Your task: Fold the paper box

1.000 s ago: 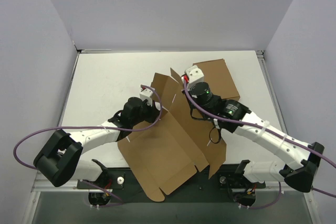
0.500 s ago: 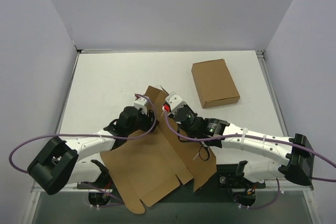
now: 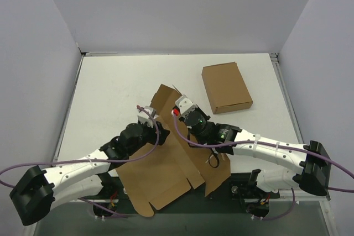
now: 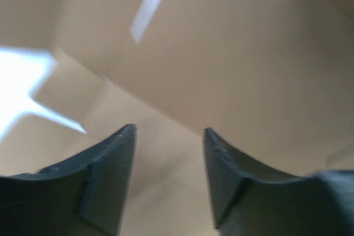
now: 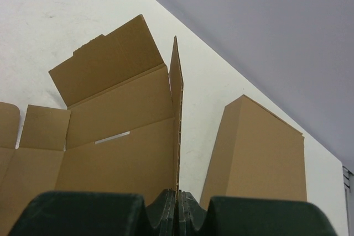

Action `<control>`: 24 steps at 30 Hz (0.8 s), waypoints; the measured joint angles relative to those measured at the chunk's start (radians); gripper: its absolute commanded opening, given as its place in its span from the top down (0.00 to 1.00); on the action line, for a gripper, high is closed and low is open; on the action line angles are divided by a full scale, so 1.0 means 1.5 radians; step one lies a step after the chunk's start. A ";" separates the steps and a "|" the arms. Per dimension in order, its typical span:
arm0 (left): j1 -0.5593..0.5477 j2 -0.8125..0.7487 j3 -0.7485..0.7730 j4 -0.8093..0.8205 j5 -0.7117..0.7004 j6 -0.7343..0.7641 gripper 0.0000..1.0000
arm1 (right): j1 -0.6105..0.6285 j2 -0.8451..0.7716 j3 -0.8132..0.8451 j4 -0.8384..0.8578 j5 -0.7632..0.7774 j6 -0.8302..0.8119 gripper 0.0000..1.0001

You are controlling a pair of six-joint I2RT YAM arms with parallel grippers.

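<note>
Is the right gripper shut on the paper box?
Yes, the right gripper pinches an upright panel edge of the paper box.

The paper box (image 3: 166,172) has been shifted slightly across the worktop (image 3: 110,87) toward 8 o'clock. The closed carton (image 3: 227,88) at 1 o'clock, partly covered a second ago, has been left fully exposed. The right fingers (image 5: 164,205) have been carried back with the box. The left fingers (image 4: 108,175), shut before, have been parted, and the left arm has been stretched out toward 7 o'clock.

White table (image 3: 110,92) with paper box (image 3: 166,175), closed carton (image 3: 227,88)
</note>
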 measured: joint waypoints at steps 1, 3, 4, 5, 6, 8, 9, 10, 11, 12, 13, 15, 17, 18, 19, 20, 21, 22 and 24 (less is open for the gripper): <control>-0.011 0.006 -0.012 0.009 0.006 -0.014 0.46 | -0.004 0.000 0.000 0.003 0.000 -0.005 1.00; -0.044 0.032 -0.055 0.043 0.021 -0.041 0.52 | -0.012 0.001 0.000 0.011 0.001 -0.021 1.00; -0.056 0.054 -0.076 0.062 0.027 -0.055 0.54 | -0.015 0.002 0.000 0.020 0.001 -0.029 1.00; -0.070 0.086 -0.097 0.079 0.035 -0.068 0.57 | -0.017 0.003 -0.002 0.034 0.003 -0.039 1.00; -0.076 0.110 -0.109 0.092 0.040 -0.076 0.57 | -0.019 0.004 -0.006 0.048 0.003 -0.049 1.00; -0.085 0.166 -0.126 0.144 0.046 -0.091 0.58 | -0.019 0.010 -0.023 0.090 0.007 -0.073 1.00; -0.085 0.183 -0.125 0.169 0.049 -0.095 0.59 | -0.019 0.013 -0.036 0.113 0.007 -0.088 1.00; -0.087 0.205 -0.125 0.200 0.050 -0.099 0.59 | -0.019 0.018 -0.045 0.126 0.008 -0.096 1.00; -0.089 0.228 -0.125 0.229 0.053 -0.102 0.59 | -0.019 0.021 -0.052 0.140 0.012 -0.107 1.00; -0.091 0.251 -0.125 0.262 0.055 -0.107 0.60 | -0.020 0.026 -0.060 0.158 0.019 -0.118 1.00; -0.094 0.269 -0.125 0.287 0.056 -0.110 0.60 | -0.022 0.031 -0.063 0.174 0.025 -0.126 1.00; -0.099 0.314 -0.124 0.353 0.057 -0.120 0.60 | -0.022 0.035 -0.069 0.204 0.032 -0.138 1.00; -0.104 0.345 -0.124 0.398 0.057 -0.129 0.60 | -0.020 0.035 -0.080 0.231 0.035 -0.144 1.00; -0.105 0.355 -0.124 0.413 0.057 -0.133 0.60 | -0.018 0.035 -0.086 0.242 0.036 -0.147 1.00; -0.107 0.364 -0.124 0.428 0.057 -0.138 0.60 | -0.016 0.035 -0.092 0.254 0.038 -0.151 1.00; -0.108 0.369 -0.125 0.437 0.057 -0.142 0.59 | -0.014 0.035 -0.098 0.263 0.041 -0.154 1.00; -0.109 0.370 -0.126 0.443 0.057 -0.148 0.58 | -0.012 0.035 -0.102 0.271 0.043 -0.157 1.00; -0.109 0.370 -0.127 0.445 0.057 -0.151 0.52 | -0.011 0.035 -0.106 0.278 0.045 -0.158 1.00; -0.110 0.358 -0.132 0.443 0.060 -0.156 0.45 | -0.009 0.031 -0.115 0.284 0.050 -0.159 1.00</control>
